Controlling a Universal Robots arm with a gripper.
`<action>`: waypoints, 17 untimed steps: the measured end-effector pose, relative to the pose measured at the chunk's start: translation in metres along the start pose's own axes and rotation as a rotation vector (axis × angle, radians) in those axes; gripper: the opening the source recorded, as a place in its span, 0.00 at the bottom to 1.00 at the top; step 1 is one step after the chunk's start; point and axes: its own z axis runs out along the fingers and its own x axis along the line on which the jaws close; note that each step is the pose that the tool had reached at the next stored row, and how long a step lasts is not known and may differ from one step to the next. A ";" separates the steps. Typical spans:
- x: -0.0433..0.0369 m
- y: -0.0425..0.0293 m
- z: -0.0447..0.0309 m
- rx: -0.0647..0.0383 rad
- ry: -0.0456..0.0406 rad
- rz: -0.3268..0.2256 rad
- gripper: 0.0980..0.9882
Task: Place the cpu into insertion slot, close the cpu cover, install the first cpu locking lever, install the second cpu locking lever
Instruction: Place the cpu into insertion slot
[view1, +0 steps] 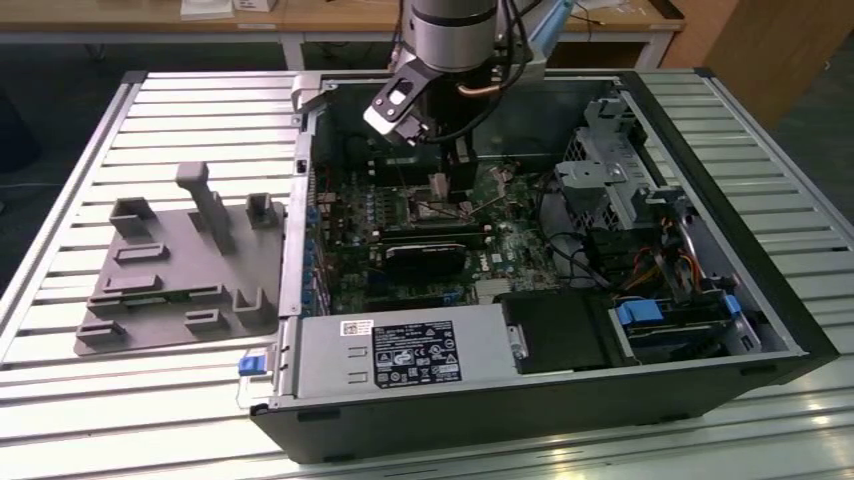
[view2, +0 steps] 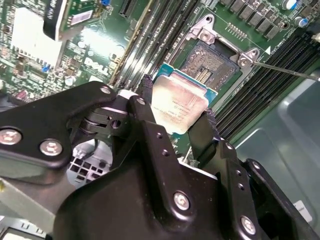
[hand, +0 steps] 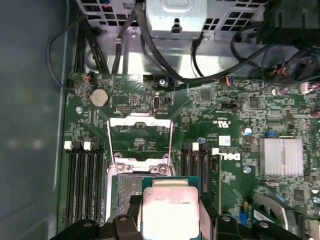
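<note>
- The end effector (view2: 178, 102) is clamped on the cpu (hand: 170, 212), its fingers on two opposite edges. It holds the chip partly over the insertion slot (view2: 207, 62), and the cpu cover (hand: 141, 119) stands swung open beyond.
- A slatted metal bench (view1: 160, 110) carries the open computer case (view1: 534, 400) and a grey fixture plate (view1: 174, 290); a wooden table (view1: 334, 15) stands behind.
- In the exterior view the arm leaves the slot in sight. Whether the cpu touches it is unclear.
</note>
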 end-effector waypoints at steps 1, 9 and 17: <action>0.0008 -0.0001 0.0014 0.000 0.0000 -0.001 0.49; 0.0096 -0.0027 0.0101 0.000 0.0001 -0.001 0.49; 0.0160 -0.0076 0.0197 0.000 -0.0009 -0.001 0.49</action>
